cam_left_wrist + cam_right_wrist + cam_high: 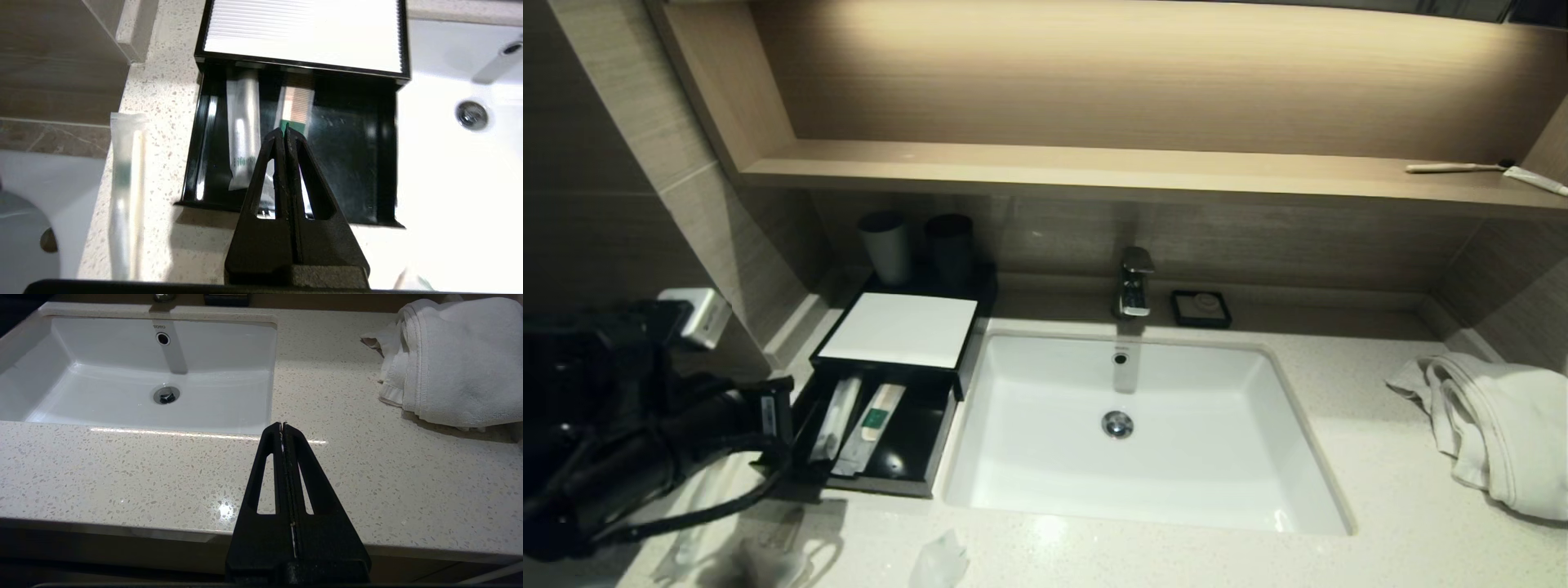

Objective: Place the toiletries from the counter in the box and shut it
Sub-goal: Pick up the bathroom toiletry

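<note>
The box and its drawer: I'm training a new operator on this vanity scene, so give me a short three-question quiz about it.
1. True or false: the drawer of the box stands open.
2. How many packets lie in the drawer? A) none B) two C) four
3. Fill in: the left gripper is ___, holding nothing.

Key
1. True; it is pulled out toward the counter edge.
2. B: a white-wrapped packet and a green-marked packet.
3. Shut. The long wrapped stick lies on the counter beside the drawer. The right gripper, also shut, hangs over the counter by the sink.
</note>
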Robot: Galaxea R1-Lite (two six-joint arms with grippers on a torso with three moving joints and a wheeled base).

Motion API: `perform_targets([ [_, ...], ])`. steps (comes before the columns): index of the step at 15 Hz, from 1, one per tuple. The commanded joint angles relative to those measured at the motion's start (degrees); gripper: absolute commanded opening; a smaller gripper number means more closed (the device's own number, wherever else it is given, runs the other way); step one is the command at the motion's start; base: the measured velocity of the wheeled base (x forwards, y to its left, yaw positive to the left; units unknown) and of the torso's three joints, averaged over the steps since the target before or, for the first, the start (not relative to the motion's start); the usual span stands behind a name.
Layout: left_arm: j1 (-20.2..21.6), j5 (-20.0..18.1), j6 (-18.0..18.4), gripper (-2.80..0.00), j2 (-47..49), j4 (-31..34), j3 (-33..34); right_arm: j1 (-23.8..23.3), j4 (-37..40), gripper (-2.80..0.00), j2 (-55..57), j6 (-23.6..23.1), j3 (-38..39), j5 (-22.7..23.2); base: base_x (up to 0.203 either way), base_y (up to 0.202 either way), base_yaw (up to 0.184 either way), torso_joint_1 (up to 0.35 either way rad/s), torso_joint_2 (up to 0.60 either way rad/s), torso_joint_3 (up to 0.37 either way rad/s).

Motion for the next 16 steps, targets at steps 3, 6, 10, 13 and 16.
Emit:
perform_targets([
  [3,-5.51,-1.74,-0.34,-2.8,-10.04,30.81,-11.58,0.0,-0.02,-2.8,0.0,0.0,0.0,0.12,0.0,0.0,0.0,0.0,0.0,0.0],
  [6,-9.65,-3.96,-0.49,-2.8,-7.17,33.17,-12.17,0.0,-0.02,-2.8,0.0,0.0,0.0,0.04,0.0,0.0,0.0,0.0,0.0,0.0],
  [10,-16.75,-4.33,-0.57,-2.8,-3.37,34.69,-12.83,0.0,-0.02,-2.8,0.0,0.0,0.0,0.04,0.0,0.0,0.0,0.0,0.0,0.0],
  [13,-18.26,-4.43,-0.57,-2.8,-0.65,40.23,-16.45,0.0,-0.02,-2.8,0.0,0.0,0.0,0.03,0.0,0.0,0.0,0.0,0.0,0.0],
  [16,-19.89,-6.42,-0.53,-2.8,0.59,41.73,-16.46,0.0,-0.02,-2.8,0.0,0.0,0.0,0.03,0.0,0.0,0.0,0.0,0.0,0.0],
])
